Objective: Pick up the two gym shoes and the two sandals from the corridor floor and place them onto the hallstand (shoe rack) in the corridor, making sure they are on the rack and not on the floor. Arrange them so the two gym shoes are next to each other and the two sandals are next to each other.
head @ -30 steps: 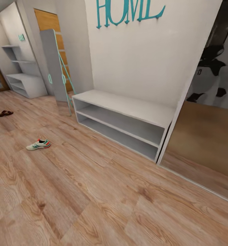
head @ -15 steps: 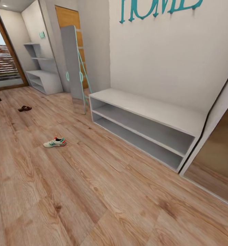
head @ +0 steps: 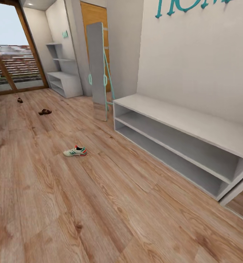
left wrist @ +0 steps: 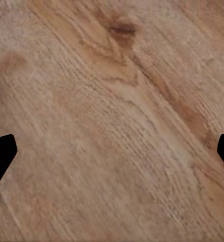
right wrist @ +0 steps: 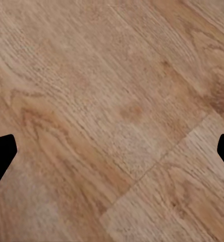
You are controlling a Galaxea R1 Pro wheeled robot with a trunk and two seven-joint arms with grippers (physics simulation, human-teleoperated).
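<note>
One gym shoe (head: 75, 151), cream-white with green stripes and a red heel, lies on its own on the corridor floor (head: 99, 204). Farther back a dark brown sandal (head: 45, 111) rests on the planks, and a second sandal (head: 19, 100) lies near the glass door. The hallstand (head: 65, 83) stands at the far end, pale grey-white with staggered shelves under small mint letters. My left gripper (left wrist: 112, 154) hangs open over bare planks, its black fingertips (left wrist: 2, 154) wide apart. My right gripper (right wrist: 112, 154) is likewise open above the floor, with nothing between its fingers (right wrist: 2, 156).
A long low white open shelving unit (head: 180, 124) runs along the right wall under teal letters. A tall leaning mirror (head: 98, 69) stands beside it, before a wooden door (head: 96, 22). A glass door (head: 12, 62) closes the far left end.
The camera has swung left, so everything has shifted right in the picture. The second sandal and the glass door have come into view; the mirrored panel at right has almost left it.
</note>
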